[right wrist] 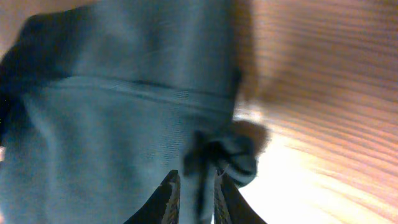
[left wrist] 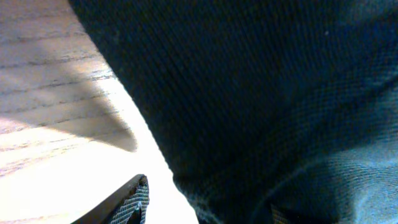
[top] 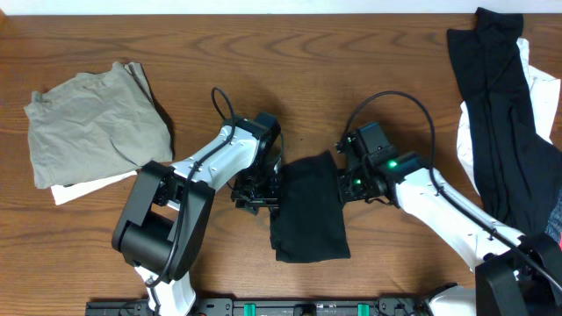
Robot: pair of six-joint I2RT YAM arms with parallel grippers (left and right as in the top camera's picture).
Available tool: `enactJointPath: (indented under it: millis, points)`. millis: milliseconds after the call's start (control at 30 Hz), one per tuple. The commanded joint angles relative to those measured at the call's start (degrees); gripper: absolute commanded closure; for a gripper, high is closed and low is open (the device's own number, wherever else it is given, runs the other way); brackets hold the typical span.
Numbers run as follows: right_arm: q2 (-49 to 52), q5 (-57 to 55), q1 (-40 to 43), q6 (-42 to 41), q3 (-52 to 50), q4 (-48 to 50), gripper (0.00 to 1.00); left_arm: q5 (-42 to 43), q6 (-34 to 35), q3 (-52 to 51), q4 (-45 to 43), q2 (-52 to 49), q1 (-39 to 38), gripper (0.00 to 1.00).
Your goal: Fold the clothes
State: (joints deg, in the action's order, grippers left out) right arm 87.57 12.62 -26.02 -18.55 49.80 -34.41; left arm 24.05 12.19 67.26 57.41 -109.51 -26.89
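text: I read none | labels, brands, numbers: none | surfaces: black cloth [top: 307, 206], bench [top: 263, 53] — nothing legible to me

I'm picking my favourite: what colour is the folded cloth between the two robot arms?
Black. The folded cloth shows best in the overhead view.

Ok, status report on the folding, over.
Right gripper not yet pinching the black garment at its edge. Left gripper at the opposite edge, grip unclear. Garment folded, flat on the table. Nothing in the way; olive top and black pile lie aside.
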Motion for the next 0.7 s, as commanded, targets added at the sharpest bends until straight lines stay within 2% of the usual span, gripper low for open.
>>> enactJointPath:
  millis: [0,367,600,667]
  points:
    - [-0.42,-1.97,0.68,-0.26,0.76,-0.04,0.83,0.31,0.52,0.46,0.17,-0.48,0.2,0.45]
    - [4.09,-1.68,0.46,-0.42,0.63,-0.81,0.78,0.31,0.5,0.46,0.2,-0.48,0.2,0.45]
    - [5.31,-5.84,0.52,-3.58,0.61,-1.22,0.88,0.33,0.5,0.46,0.17,-0.48,0.2,0.45]
    - [5.31,-7.04,0.52,-4.39,0.61,-1.38,0.88,0.31,0.5,0.46,0.17,-0.48,0.2,0.45]
